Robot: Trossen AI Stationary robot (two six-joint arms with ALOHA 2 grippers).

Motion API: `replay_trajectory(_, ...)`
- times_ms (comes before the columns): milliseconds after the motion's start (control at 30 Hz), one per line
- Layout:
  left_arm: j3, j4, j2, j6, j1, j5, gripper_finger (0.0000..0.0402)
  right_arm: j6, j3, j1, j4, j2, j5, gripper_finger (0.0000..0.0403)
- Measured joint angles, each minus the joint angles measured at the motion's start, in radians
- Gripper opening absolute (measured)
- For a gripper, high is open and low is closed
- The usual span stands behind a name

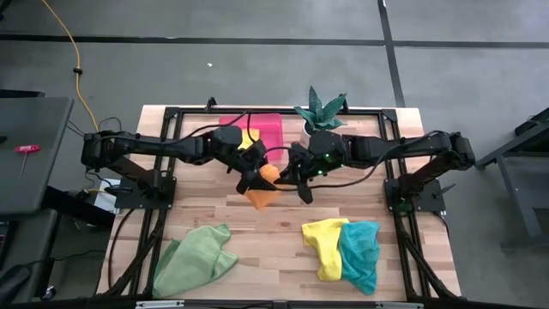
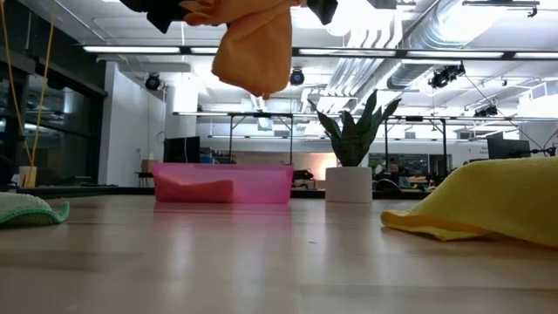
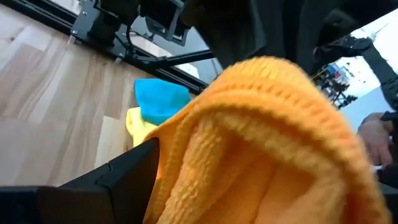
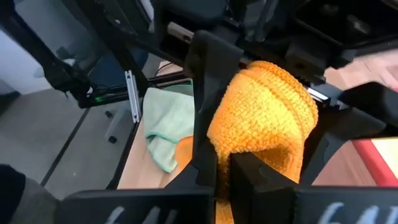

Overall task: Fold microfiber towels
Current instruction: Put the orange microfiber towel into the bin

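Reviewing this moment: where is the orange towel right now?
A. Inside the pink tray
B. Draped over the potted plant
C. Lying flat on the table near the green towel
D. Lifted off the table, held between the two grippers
D: the orange towel hangs in the air above the table in the low view, and from above it sits between the left gripper and the right gripper at mid-table.

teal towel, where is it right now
In the high view the teal towel lies crumpled at the table's front right, touching the yellow towel on its left, far from the green towel.
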Motion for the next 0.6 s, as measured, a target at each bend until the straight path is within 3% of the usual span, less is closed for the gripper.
replay_trajectory(333, 0.000, -0.057, -0.065, 0.160, 0.069, 0.009, 0.0292, -0.018, 0.000, -0.002, 0.002, -0.001, -0.038, 0.0000)
replay_trajectory(500, 0.000, -0.125, -0.120, 0.259, 0.116, -0.008, 0.0292, -0.034, 0.000, 0.006, -0.007, -0.001, -0.286, 0.0000)
replay_trajectory(600, 0.000, -0.145, -0.138, 0.278, 0.130, -0.009, 0.0292, -0.034, 0.000, 0.020, -0.008, -0.001, -0.367, 0.0000)
